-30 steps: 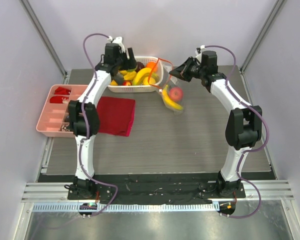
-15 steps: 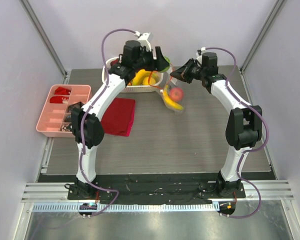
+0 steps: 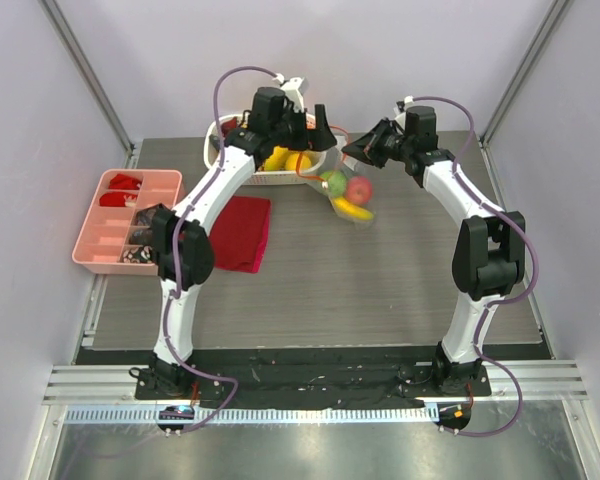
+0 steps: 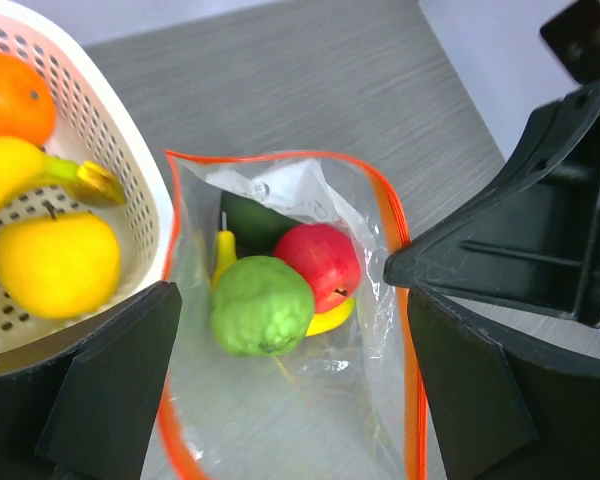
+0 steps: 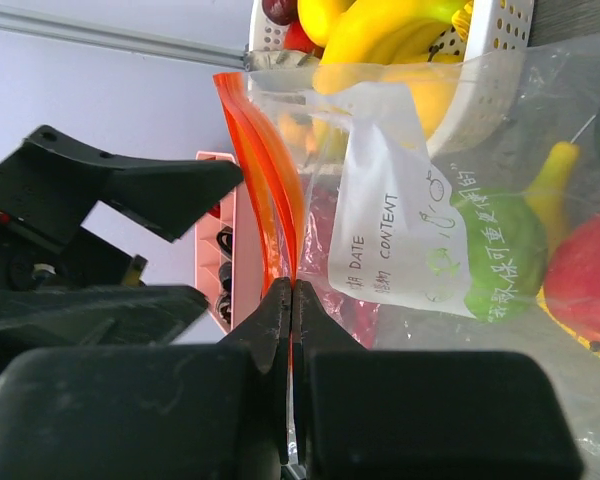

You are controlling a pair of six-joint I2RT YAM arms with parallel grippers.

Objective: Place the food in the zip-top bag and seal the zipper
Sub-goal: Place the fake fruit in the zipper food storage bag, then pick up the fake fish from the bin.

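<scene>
Four pieces sit in the bag (image 4: 375,330) at the far edge of the worktop (image 3: 400,290), beside the basket (image 4: 110,120): one green ball (image 4: 260,305), one apple (image 4: 317,262), one banana (image 4: 327,317), one dark green piece (image 4: 252,222). Left claw (image 4: 290,385) hangs spread above; right claw (image 5: 292,300) pinches the zipper (image 5: 270,180). The green ball wasn't in there half a second ago.
</scene>
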